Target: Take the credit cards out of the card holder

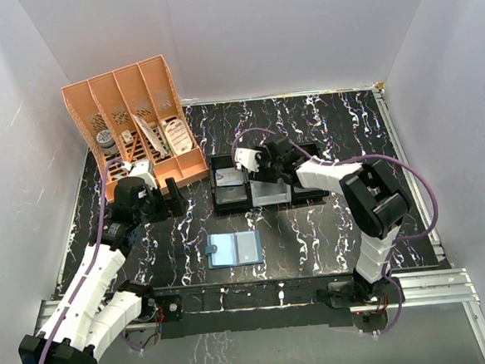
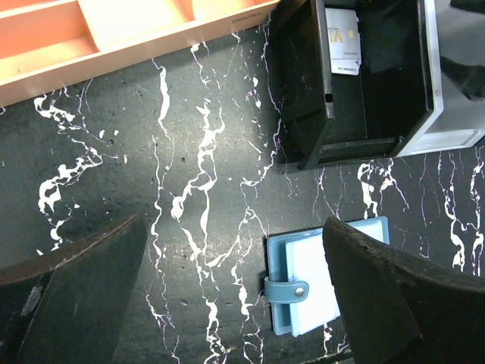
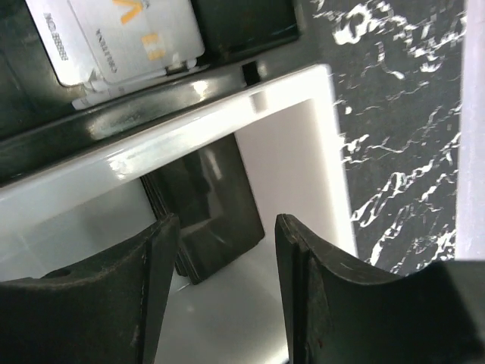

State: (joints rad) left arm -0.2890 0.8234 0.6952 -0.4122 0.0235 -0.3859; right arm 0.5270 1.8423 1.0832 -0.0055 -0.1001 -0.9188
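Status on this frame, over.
Left tool open, empty, near card holder. Right tool open, empty, over white tray. Holder flat on table; pale cards in black tray. Nothing blocks holder.

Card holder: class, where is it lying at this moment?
In the top external view, the card holder lies flat on the table, about midway left to right, just on the near side of the black tray.

Lit brightly and evenly from overhead in top view, with soft shadows. Marked by glare streak on glossy white plastic tray rim [image 3: 212, 129], centre of right wrist view. Out of focus across lower foreground of both wrist views.
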